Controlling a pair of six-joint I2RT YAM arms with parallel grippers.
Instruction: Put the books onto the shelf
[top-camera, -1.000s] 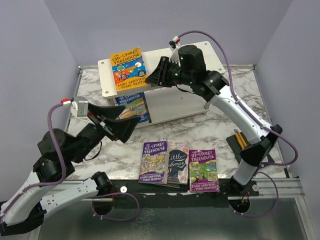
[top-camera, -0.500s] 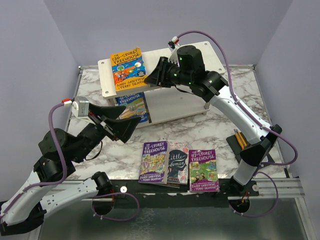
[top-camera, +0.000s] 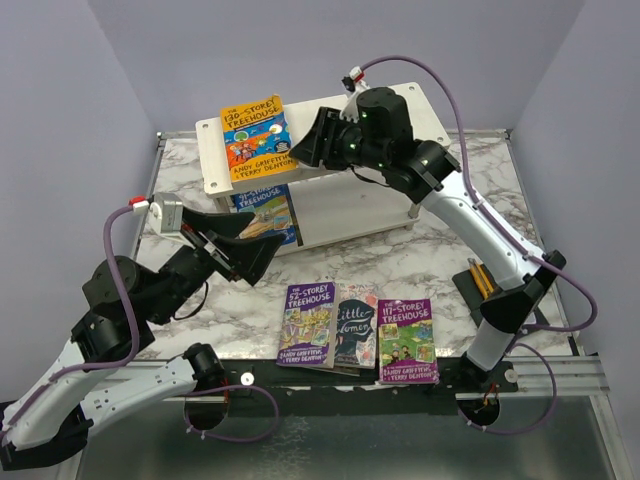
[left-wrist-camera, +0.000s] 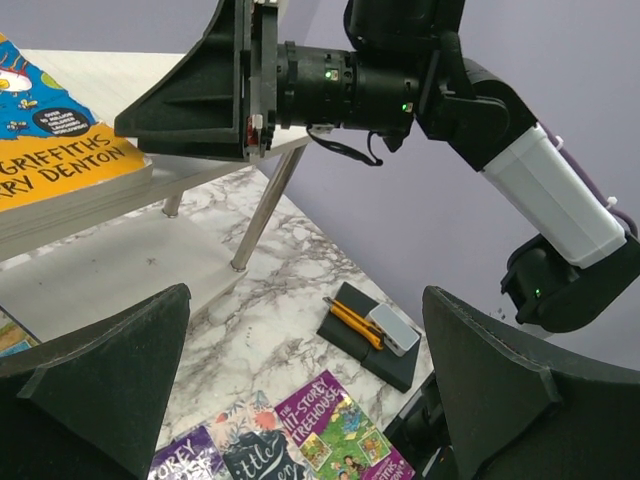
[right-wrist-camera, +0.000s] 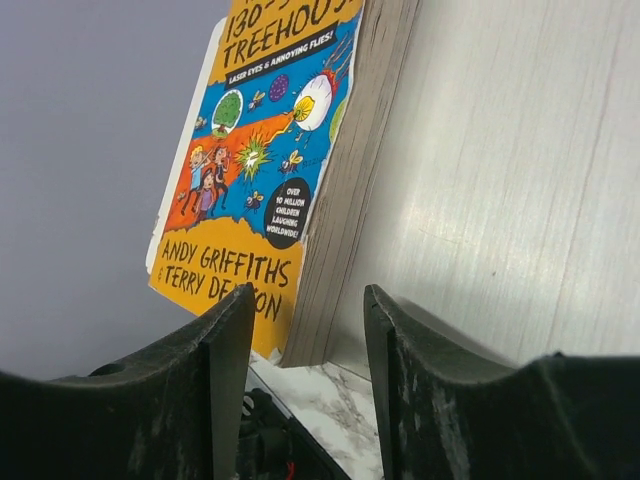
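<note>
Your right end effector (top-camera: 303, 148) sits over the shelf (top-camera: 213, 165), at the right edge of the orange Treehouse book (top-camera: 255, 135), which lies flat on the left part of the top board. Its fingers (right-wrist-camera: 200, 380) are parted, with the book's page edge in the gap and touching neither. A blue book (top-camera: 265, 210) lies on the lower tier. Your left end effector (top-camera: 268, 238) hangs high in front of the shelf, spread wide with nothing between its fingers. Near the front of the table (top-camera: 430, 250), three books lie flat side by side: a purple Treehouse book (top-camera: 307, 325), Little Women (top-camera: 355, 325) and a second purple Treehouse book (top-camera: 406, 340).
</note>
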